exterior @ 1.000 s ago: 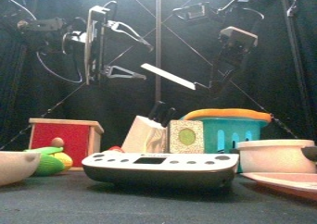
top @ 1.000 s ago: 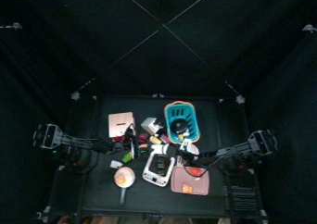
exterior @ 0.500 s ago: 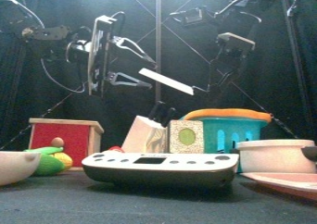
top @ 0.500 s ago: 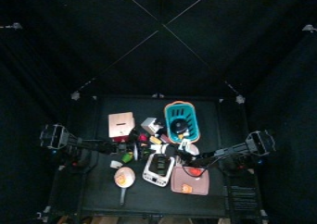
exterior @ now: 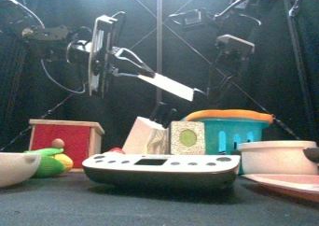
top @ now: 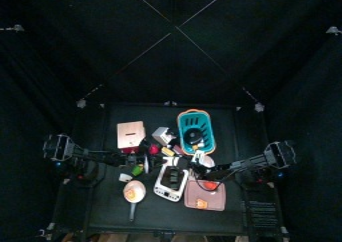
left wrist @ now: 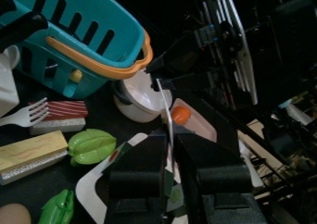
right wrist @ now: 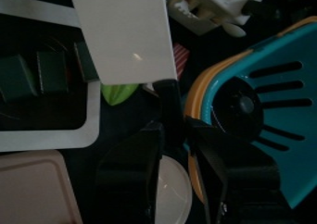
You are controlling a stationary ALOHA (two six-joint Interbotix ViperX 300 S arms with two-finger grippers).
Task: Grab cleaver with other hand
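The cleaver [exterior: 167, 84] has a white blade and a dark handle, and it hangs tilted in the air above the table's middle. My right gripper [exterior: 219, 84] is shut on its handle. In the right wrist view the blade [right wrist: 124, 33] sticks out beyond those jaws. My left gripper [exterior: 132, 65] comes in from the left, and its jaws have closed onto the blade's free end. In the left wrist view the blade [left wrist: 165, 105] shows edge-on in the narrow gap between the jaws. In the top view both grippers meet over the table's middle [top: 171, 160].
Below the cleaver stand a teal basket with an orange rim [exterior: 232, 127], a white scale [exterior: 162, 170], two small cartons [exterior: 169, 136], a red box [exterior: 65, 138], a white pan, green toys [exterior: 19, 167] and a white pot [exterior: 282, 156].
The left gripper's jaws, wide open before, have closed in on the blade's end. The cleaver has sunk slightly and shifted a little to the left. The right arm has sunk a little.
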